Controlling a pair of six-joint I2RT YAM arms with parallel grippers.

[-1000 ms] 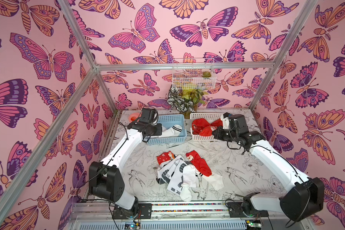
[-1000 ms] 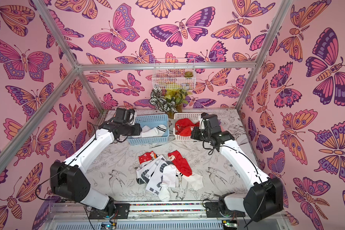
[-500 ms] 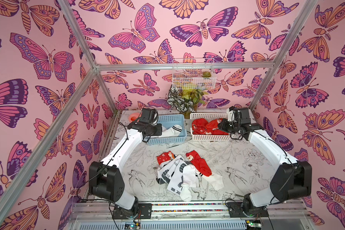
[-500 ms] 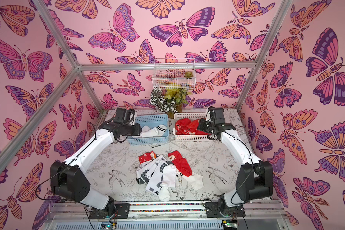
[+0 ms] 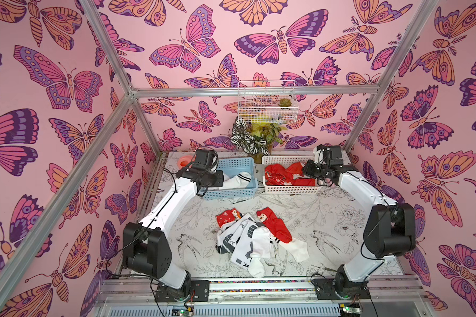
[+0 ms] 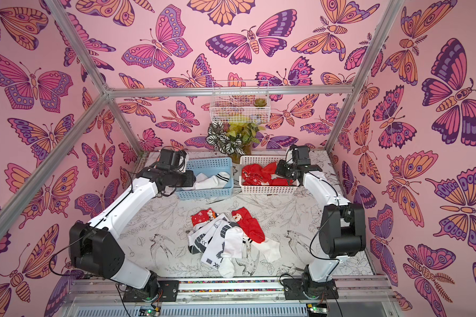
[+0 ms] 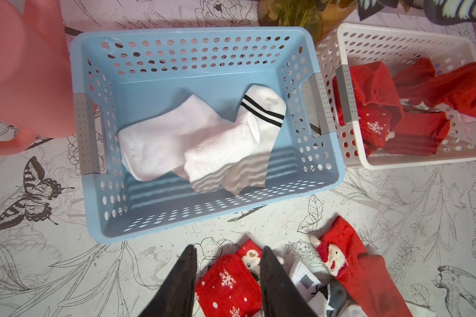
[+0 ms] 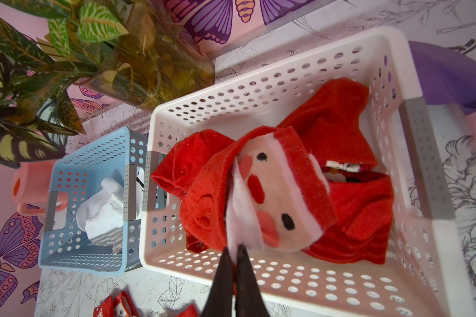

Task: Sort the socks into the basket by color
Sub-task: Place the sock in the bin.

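Bright, even light fills both top views for you, with only faint, soft shadows on the desk (image 5: 313, 219). In your left wrist view, stripes of light fall inside the blue basket (image 7: 193, 30), and the left hand (image 7: 228, 248) shows dark. Your right wrist view bows at its edges; the Santa sock (image 8: 280, 197) is clear.

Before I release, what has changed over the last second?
The right arm folded its elbow upward and drew the right tool back, farther over the white basket. It is still shut on the red Santa sock and has not let go. The left tool hangs open and empty at the blue basket as before, and the sock pile hasn't shifted.
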